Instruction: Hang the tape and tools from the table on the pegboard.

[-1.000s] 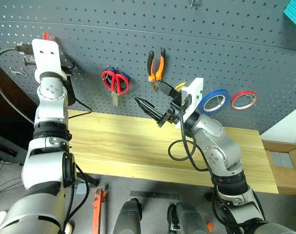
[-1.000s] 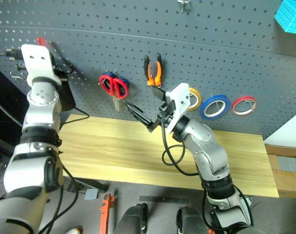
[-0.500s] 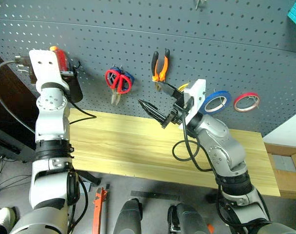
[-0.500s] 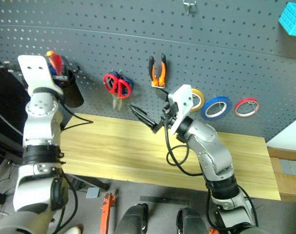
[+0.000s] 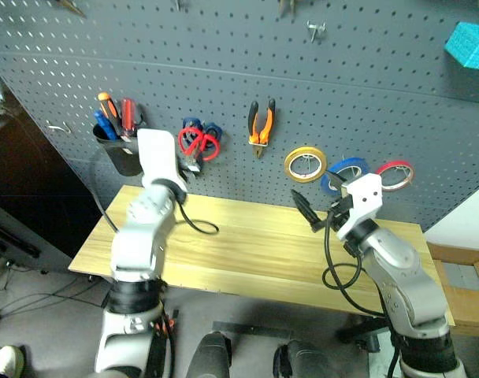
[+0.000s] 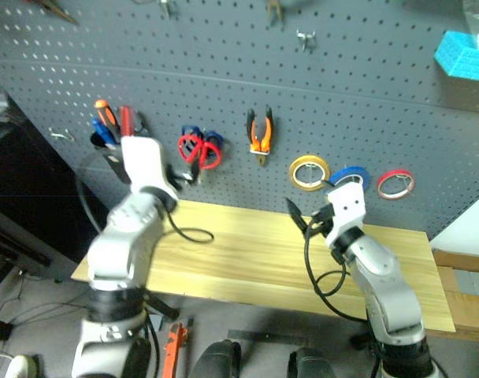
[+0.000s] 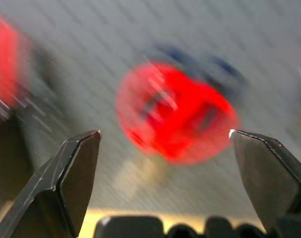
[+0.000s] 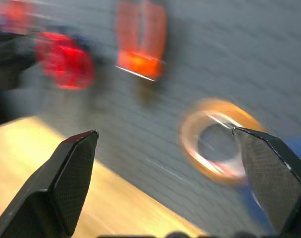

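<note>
On the pegboard [image 5: 381,87] hang the red-handled scissors [image 5: 198,142], the orange-and-black pliers [image 5: 260,126] and the blue tape [image 5: 347,168], which is partly behind my right wrist. The red-handled screwdriver [image 5: 128,116] stands in a black cup [image 5: 126,156] on the board. My left gripper [image 7: 165,139] is open and empty, level with the scissors [image 7: 177,114] and a little short of them. Over the table [image 5: 239,248] my right gripper [image 8: 165,134] is open and empty too, facing the board by the yellow tape.
A yellow tape ring [image 5: 305,165] and a thin red tape ring [image 5: 393,175] hang beside the blue tape. Blue-handled scissors [image 5: 214,130] hang behind the red ones. The cup also holds an orange-handled and a blue-handled screwdriver. A teal object [image 5: 469,39] sits at the upper right.
My left gripper has opened and left the screwdriver in the cup, then swung down and right to face the scissors. My right arm has dropped and drawn back to the right. The camera has tilted.
</note>
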